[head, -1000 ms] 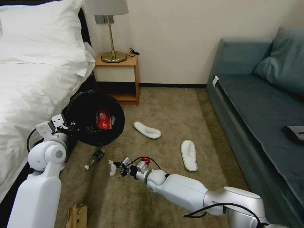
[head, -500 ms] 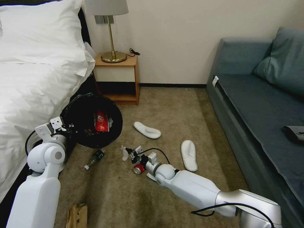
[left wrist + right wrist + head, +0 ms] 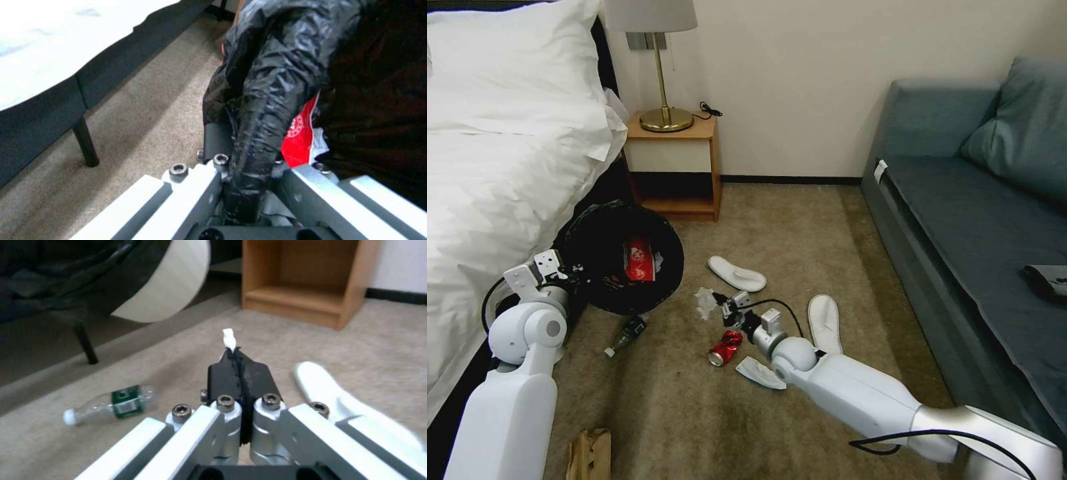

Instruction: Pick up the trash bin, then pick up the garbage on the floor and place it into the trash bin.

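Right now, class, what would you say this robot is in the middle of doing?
It is tidying litter off a bedroom carpet. The left gripper is clamped on the rim of the trash bin, holding it tilted beside the bed, with a red wrapper inside. The right gripper is shut on a white tissue, held above the floor beside the bin. A crushed red can, a bottle and two slippers lie on the carpet.
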Robot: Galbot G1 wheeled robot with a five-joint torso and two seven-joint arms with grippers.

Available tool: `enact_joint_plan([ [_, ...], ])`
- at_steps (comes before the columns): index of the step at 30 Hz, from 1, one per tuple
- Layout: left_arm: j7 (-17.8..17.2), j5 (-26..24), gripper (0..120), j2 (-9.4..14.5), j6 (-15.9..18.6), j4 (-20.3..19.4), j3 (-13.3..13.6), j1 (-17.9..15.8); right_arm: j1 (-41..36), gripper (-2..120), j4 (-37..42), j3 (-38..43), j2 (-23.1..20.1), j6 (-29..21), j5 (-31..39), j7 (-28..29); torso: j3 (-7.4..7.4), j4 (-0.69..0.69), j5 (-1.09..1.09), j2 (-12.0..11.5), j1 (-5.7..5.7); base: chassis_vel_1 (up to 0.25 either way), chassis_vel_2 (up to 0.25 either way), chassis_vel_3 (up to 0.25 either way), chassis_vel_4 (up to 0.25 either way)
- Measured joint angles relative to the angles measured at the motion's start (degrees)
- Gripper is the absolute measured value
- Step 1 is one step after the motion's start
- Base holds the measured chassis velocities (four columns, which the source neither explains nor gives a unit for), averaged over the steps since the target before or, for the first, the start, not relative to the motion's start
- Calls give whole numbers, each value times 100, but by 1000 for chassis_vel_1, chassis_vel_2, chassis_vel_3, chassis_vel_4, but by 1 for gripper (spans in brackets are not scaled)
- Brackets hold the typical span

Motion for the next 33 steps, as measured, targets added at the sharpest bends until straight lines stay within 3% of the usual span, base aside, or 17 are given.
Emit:
enact_joint_plan([
  [3, 0, 2, 0, 2, 0, -1, 1, 1, -10, 0, 64, 32, -75, -4, 0, 12, 0, 1, 1, 0, 0, 0, 0, 0, 0],
  [8, 0, 107, 0, -60, -3, 18, 125, 26, -53, 0, 617, 253, -771, -68, 78, 140, 0, -3, 0, 0, 0, 0, 0, 0, 0],
  [13, 6, 230, 0, -129, -16, 65, 227, 46, -162, 0, 1101, 603, -1120, -137, 87, 216, 0, 1, 0, 0, 0, 0, 0, 0, 0],
  [33, 49, 438, 0, -266, 15, 483, 519, 62, 22, 0, 2727, 1189, -1336, -450, 144, 485, 0, 1, -1, 0, 0, 0, 0, 0, 0],
])
